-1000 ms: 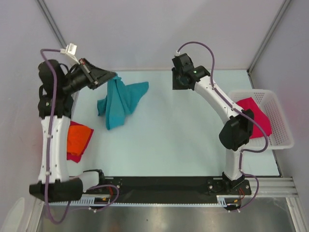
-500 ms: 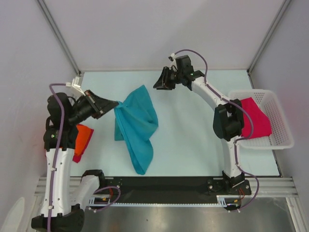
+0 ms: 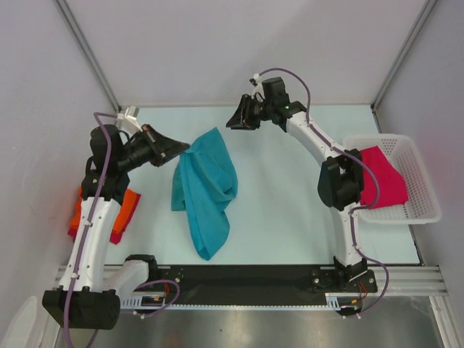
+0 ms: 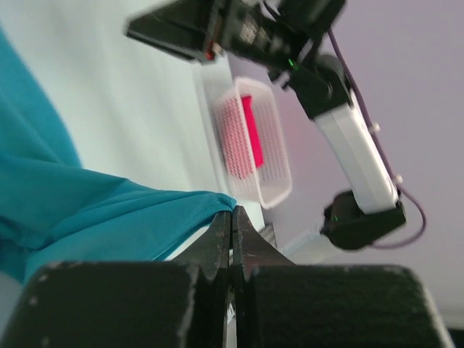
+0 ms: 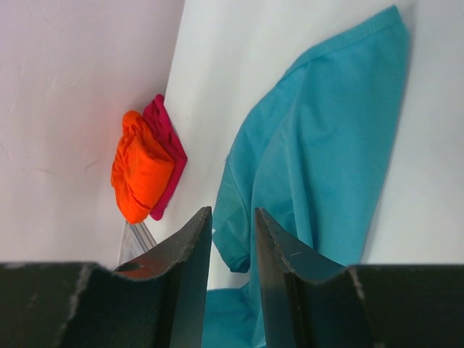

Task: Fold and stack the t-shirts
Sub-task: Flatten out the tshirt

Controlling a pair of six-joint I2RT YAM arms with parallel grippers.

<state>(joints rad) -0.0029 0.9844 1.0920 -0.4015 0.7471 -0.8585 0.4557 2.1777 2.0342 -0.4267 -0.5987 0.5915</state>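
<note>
A teal t-shirt (image 3: 206,188) lies long and loosely rumpled on the table, its far corner lifted. My left gripper (image 3: 185,147) is shut on that corner; in the left wrist view the cloth (image 4: 80,210) runs into the closed fingertips (image 4: 232,212). My right gripper (image 3: 230,123) hovers just beyond the shirt's far edge, open and holding nothing. Its wrist view looks down on the teal t-shirt (image 5: 326,145) past the parted gripper (image 5: 232,214). An orange t-shirt (image 3: 130,204) lies folded on a dark red one (image 3: 116,235) at the left edge. A magenta-pink t-shirt (image 3: 380,177) lies in the basket.
The white lattice basket (image 3: 424,210) stands at the right edge of the table, also seen in the left wrist view (image 4: 272,174). The orange (image 5: 141,167) and dark red (image 5: 168,141) folded shirts sit beside the left wall. Enclosure walls close in on three sides.
My left gripper has swung toward the near side with the teal shirt, which went from a hanging bunch to a long drape. The right gripper moved left toward the shirt's far edge.
</note>
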